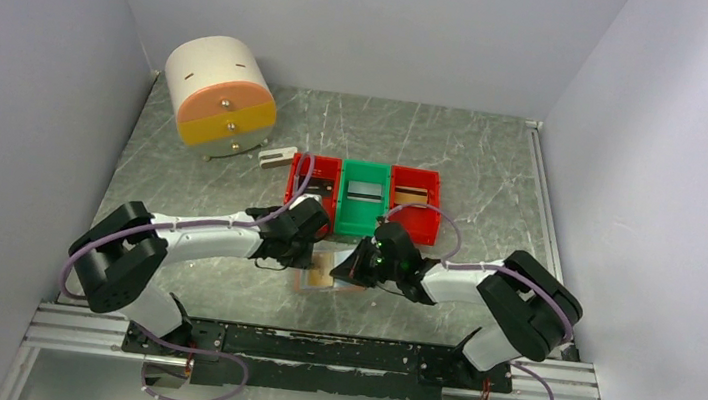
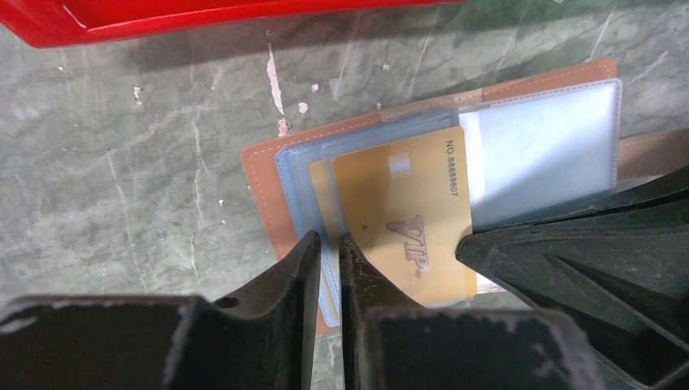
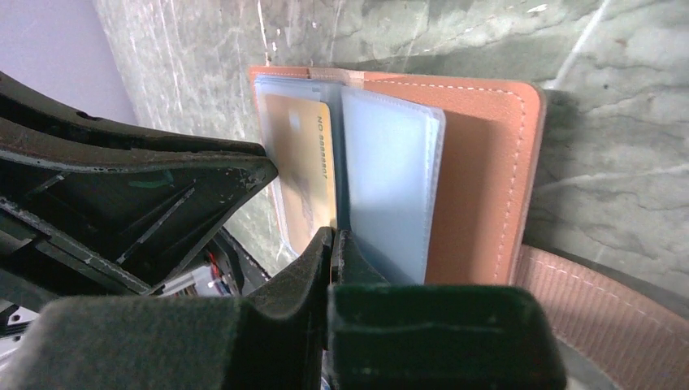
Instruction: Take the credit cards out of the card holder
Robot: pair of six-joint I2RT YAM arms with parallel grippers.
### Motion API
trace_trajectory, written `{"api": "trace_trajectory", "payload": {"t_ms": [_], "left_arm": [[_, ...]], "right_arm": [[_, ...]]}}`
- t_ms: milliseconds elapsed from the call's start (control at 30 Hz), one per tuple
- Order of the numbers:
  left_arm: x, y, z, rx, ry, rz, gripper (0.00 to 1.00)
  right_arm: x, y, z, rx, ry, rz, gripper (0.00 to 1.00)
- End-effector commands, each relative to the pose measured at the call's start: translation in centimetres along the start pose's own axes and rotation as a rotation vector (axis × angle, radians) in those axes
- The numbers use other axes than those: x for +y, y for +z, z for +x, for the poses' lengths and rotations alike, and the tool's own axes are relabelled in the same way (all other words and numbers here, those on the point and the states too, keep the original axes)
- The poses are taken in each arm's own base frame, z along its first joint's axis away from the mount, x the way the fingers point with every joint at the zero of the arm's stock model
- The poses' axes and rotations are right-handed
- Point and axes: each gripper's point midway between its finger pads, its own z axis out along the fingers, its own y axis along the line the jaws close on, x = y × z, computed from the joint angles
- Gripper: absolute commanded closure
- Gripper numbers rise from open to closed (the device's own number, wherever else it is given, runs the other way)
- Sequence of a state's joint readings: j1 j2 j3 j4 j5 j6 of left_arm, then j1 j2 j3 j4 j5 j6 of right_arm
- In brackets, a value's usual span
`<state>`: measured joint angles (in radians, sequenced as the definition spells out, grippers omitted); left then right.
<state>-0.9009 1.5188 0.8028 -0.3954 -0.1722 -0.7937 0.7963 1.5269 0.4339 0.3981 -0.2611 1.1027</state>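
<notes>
**Desk:** Where does the card holder (image 2: pixel 264 191) sit?

**Photographer:** Open and flat on the grey marbled table (image 1: pixel 494 176), near the front edge, between the 2 arms. A row of 3 bins, red (image 1: pixel 303 186), green (image 1: pixel 360 223) and red (image 1: pixel 424 226), stands just behind it.

**Desk:** And the credit cards?

**Photographer:** 1 gold card (image 2: pixel 406 211) marked "VIP" shows, tucked among the pale blue clear pockets on the tan cover.

**Desk:** The left gripper (image 2: pixel 329 253)?

**Photographer:** Low over the holder's left edge, jaws drawn almost together with only a sliver between them, right at the gold card's corner. Whether that sliver pinches the card or a pocket's rim, I cannot tell.

**Desk:** The right gripper (image 3: pixel 333 244)?

**Photographer:** Clenched tight, with nothing between its fingers. The tips meet the holder along the line between the gold card and the next clear pocket, and the strap tab (image 3: pixel 601 309) trails just beside it.
</notes>
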Motion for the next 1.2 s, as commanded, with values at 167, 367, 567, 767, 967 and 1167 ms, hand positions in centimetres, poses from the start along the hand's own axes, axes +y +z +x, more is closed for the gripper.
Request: {"api": "trace_trajectory", "payload": {"t_ms": [167,367,567,767,967,1167], "left_arm": [[3.9,1.3,3.5,0.097,0.072,-0.16,0.83],[4.1,1.3,3.6,0.092,0.082,-0.167,0.84],[4.0,1.2,3.4,0.08,0.095,-0.166,0.84],[3.6,1.2,3.2,0.072,0.103,-0.155,0.84],[2.9,0.8,2.8,0.053,0.094,-0.129,0.8],[0.1,-0.9,0.4,-0.028,0.055,-0.013,0.58]], "right_arm": [[-1.6,-0.7,-0.5,-0.023,0.031,0.031,1.0],[-2.4,-1.1,-0.7,-0.045,0.031,0.07,0.99],[-2.8,-1.3,-0.7,-0.042,0.012,0.092,0.9],[-2.3,-0.9,-0.5,-0.021,0.006,0.061,1.0],[-2.0,-0.6,-0.2,-0.002,0.011,0.045,1.0],[-2.7,-0.5,-0.1,0.002,0.023,0.069,1.0]]}}
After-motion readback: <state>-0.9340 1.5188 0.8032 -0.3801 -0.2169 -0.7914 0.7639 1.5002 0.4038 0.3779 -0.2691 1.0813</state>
